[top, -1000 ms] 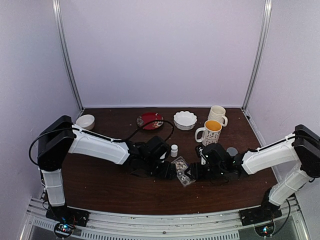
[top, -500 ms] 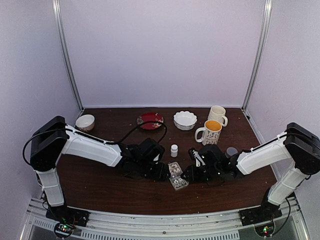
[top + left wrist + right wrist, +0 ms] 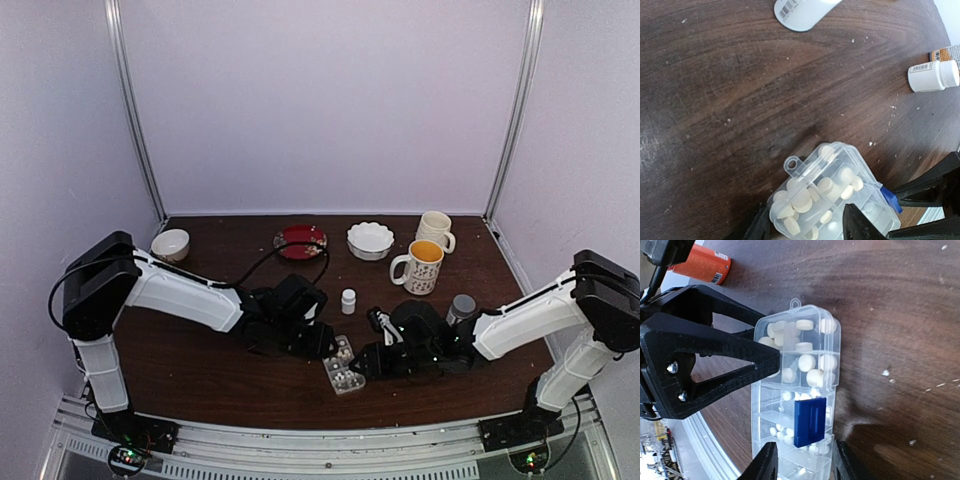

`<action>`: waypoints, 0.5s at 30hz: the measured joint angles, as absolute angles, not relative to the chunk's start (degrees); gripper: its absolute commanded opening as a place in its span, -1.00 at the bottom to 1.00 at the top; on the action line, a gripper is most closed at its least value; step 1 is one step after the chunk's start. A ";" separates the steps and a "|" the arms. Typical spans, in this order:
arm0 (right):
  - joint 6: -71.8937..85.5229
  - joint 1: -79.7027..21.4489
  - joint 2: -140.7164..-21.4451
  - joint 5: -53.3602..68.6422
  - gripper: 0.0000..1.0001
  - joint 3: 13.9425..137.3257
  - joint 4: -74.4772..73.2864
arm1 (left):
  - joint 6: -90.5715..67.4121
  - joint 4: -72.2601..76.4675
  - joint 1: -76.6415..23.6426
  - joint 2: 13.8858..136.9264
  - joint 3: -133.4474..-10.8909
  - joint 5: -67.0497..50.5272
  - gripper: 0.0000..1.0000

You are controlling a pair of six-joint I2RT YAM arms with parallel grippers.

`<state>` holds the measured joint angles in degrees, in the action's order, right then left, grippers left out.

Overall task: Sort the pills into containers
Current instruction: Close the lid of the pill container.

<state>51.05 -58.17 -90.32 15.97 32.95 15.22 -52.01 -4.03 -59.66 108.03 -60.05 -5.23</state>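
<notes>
**Top view.** The pill box (image 3: 342,368) lies on the dark wooden surface (image 3: 200,385), front and centre. The left claw (image 3: 325,346) comes at it from one side and the right claw (image 3: 366,361) from the other. Two arms crowd one small, light box, so an uneven push could spin it or skid it away, or the fingers could knock together.

**Left wrist.** The left claw (image 3: 805,223) straddles one end of the pill box (image 3: 832,150); I cannot tell whether it presses. The box is thin, clear, rigid plastic with rounded corners and a small hanging tab, slick against the smooth wood grain (image 3: 715,100). A squeeze on those walls could pop it loose. The pills (image 3: 825,186) are flat, round, chalky beige discs heaped in the end cells. A white bottle (image 3: 932,76) stands upright nearby and could tip if nudged.

**Right wrist.** The right claw (image 3: 802,463) brackets the other end of the box; grip or gap, I cannot tell. A blue latch (image 3: 810,421) sits on the lid. If it gave way while the box was tilted, the sorted pills would mix or spill. An orange bottle (image 3: 700,262) lies beyond.
</notes>
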 measured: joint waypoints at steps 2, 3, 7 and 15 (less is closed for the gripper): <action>50.54 -58.15 -89.45 14.72 -0.09 32.99 13.65 | -51.99 -4.32 -59.61 108.44 -60.64 -5.37 0.02; 50.04 -58.15 -88.97 13.93 -0.09 33.19 12.49 | -51.94 -4.58 -59.61 108.68 -60.99 -5.39 0.01; 47.31 -57.89 -88.53 9.93 -0.14 35.86 6.98 | -51.66 -5.61 -59.61 109.40 -62.26 -5.39 -0.01; 43.68 -56.99 -89.80 5.76 -0.47 39.07 2.55 | -50.35 -7.75 -59.61 109.84 -63.57 -5.15 -0.01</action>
